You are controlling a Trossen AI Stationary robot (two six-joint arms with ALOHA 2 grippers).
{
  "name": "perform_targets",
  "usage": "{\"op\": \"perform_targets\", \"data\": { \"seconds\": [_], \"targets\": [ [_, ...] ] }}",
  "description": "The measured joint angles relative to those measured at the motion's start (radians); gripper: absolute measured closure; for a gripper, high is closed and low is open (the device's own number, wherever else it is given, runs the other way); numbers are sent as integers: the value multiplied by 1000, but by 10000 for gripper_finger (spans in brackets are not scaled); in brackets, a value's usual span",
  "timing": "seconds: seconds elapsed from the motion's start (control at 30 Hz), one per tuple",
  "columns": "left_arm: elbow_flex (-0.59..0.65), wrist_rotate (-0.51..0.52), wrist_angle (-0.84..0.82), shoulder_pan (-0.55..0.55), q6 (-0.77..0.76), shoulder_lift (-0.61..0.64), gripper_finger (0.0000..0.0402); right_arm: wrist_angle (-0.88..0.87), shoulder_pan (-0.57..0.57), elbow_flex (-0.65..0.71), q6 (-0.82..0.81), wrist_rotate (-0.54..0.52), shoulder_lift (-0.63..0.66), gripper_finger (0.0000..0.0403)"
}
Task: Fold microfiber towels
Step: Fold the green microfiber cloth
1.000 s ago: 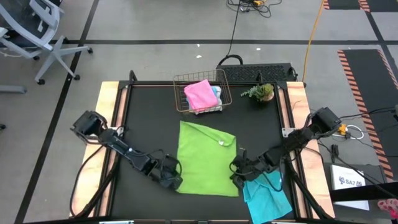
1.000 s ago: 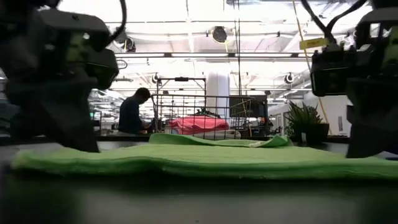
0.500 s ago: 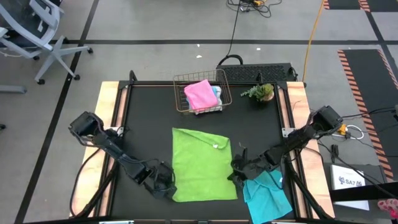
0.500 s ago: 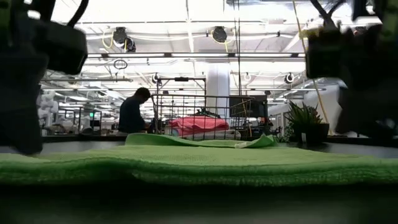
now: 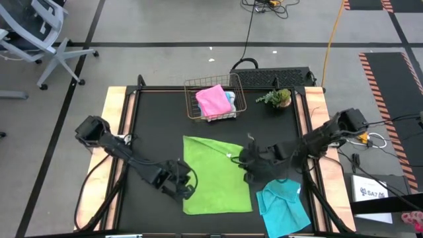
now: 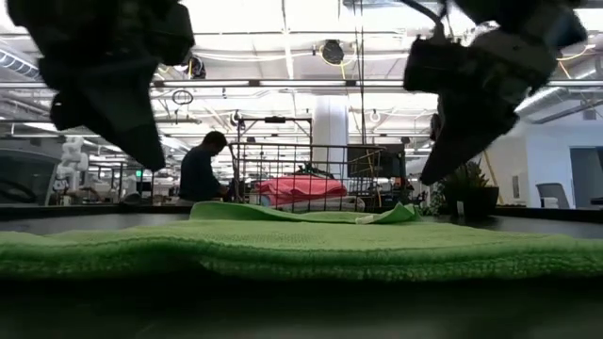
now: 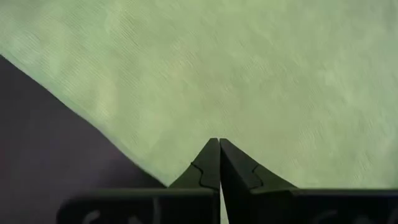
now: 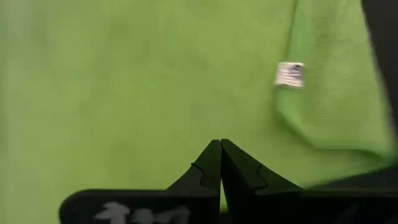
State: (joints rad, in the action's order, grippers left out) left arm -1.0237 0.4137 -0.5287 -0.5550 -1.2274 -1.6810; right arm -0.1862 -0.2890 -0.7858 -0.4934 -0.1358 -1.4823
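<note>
Item: lime green towel (image 5: 215, 175). Lies spread flat on black worktop (image 5: 152, 125), near front edge, centre. Far right corner turned over on itself; small white tag (image 8: 289, 74) shows by that fold.

Item: left gripper (image 5: 187, 185). At towel's left edge, near front corner. Fingers pressed together, tip to tip, nothing between them. Wrist view: closed tips above green cloth right by its edge, dark worktop to one side. Low view: raised clear of the cloth.

Item: right gripper (image 5: 248, 158). Over towel's right edge, near the folded corner. Fingers likewise closed tight, empty. Low view: also lifted off the cloth.

Item: cyan towel (image 5: 283, 206). Crumpled, front right of worktop, just beside green towel's front right corner, under right arm.

Item: pink towel (image 5: 213, 100). In copper wire basket (image 5: 190, 99) at worktop's rear centre; bit of blue cloth (image 5: 229, 99) beside it in same basket.

Item: small green plant (image 5: 276, 98). Rear, right of basket.

Misc: person (image 6: 200, 169) in room beyond worktop, low view.
</note>
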Motion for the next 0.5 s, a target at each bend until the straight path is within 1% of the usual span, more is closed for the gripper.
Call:
{"op": "perform_targets", "data": {
  "seconds": [0.1,0.17,0.27,0.33,0.4,0.5],
  "targets": [
    [0,16,0,20,-4,0,394,-211,48,-109,203,7,-16,403],
    [0,42,2,32,-12,0,392,-297,73,-147,322,6,-19,403],
    [0,87,7,49,-22,0,397,-314,96,-171,479,6,-21,403],
    [0,99,7,58,-24,0,399,-309,108,-176,546,7,-21,398],
    [0,98,7,64,-28,0,395,-312,119,-172,587,9,-21,387],
    [0,96,8,74,-29,0,387,-313,129,-159,598,9,-21,361]
  ]
}}
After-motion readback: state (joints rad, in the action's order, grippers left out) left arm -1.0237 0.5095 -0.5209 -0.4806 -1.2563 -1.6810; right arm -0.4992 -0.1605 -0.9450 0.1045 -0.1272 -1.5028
